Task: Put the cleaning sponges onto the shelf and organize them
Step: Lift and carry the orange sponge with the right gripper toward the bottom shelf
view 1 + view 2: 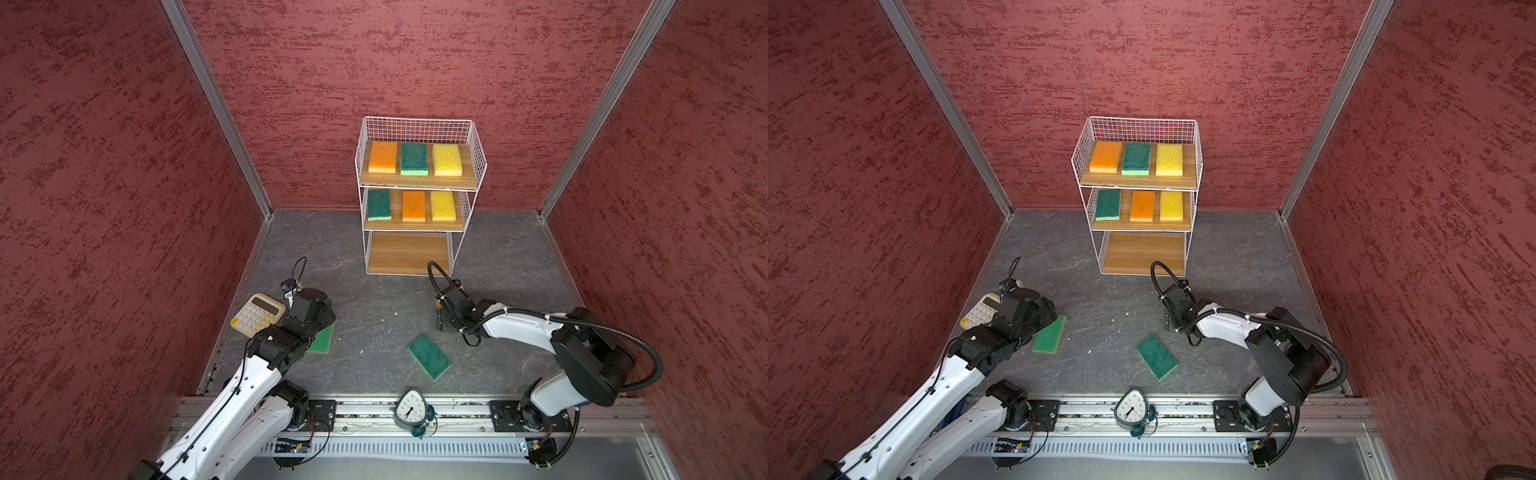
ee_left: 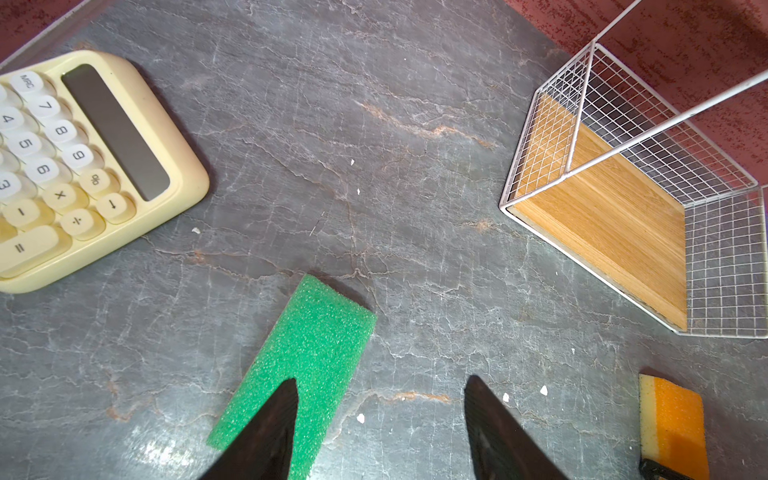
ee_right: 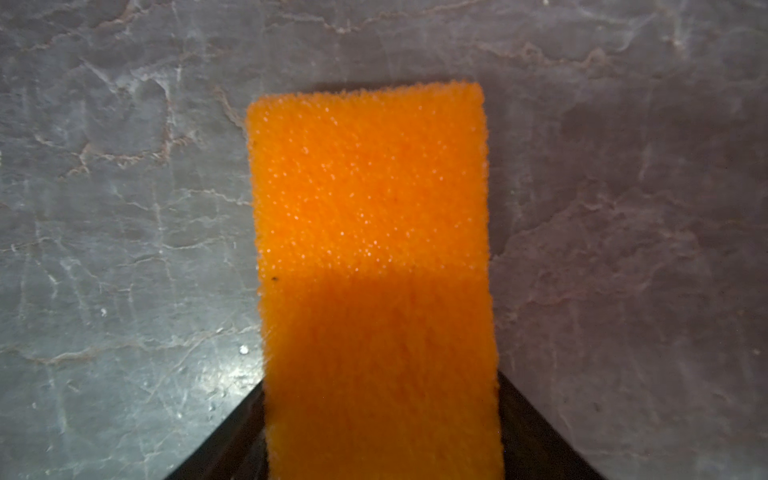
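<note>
Right hand [image 3: 380, 378] straddled the orange sponge [image 3: 370, 208] flat on the table [image 3: 124, 208] before the shelf [image 1: 409, 253] — fingers [image 3: 532, 440] at both long edges, grip could not be told. Left hand [image 2: 380, 379] hung apart over a green sponge [image 2: 316, 345].

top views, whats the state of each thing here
shelf: top two tiers hold three sponges each, bottom tier bare
orange sponge: on the table, between right gripper jaws, grip unclear
left gripper: open, empty
light green sponge: flat on table, free
dark green sponge: flat on table, free

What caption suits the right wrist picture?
Dark jaws flank an orange sponge lying on the grey marbled table.
</note>
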### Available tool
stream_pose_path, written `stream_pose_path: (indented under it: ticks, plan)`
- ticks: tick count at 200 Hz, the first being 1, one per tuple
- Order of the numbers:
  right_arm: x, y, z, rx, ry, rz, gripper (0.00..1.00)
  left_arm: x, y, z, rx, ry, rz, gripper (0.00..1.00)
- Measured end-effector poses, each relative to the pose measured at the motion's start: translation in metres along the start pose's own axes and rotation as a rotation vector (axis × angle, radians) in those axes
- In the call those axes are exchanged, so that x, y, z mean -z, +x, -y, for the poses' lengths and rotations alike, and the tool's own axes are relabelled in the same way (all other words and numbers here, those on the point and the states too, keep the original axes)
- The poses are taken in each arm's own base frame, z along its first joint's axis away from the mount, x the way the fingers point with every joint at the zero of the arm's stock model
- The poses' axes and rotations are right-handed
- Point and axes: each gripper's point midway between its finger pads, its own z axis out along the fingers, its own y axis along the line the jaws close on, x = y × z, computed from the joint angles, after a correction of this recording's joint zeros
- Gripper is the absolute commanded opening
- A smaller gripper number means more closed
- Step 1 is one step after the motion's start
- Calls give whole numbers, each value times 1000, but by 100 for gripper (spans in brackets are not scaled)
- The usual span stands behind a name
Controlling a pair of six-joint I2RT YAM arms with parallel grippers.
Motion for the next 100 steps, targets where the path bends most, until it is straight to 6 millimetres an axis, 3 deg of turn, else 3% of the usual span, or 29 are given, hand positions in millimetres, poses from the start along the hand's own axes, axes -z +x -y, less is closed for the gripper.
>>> stream_pose_path:
  ticks: [28,66,100]
  plan:
    - [1,3,-2,-3,1,-3,58,-3,2,-1,-1,-3,-3,64]
    - [3,1,-5,-15,10,-15,57,-5,2,0,-3,5,4,64]
    - [7,-15,-19,-45,-15,14,53,-9,3,2,-7,17,13,64]
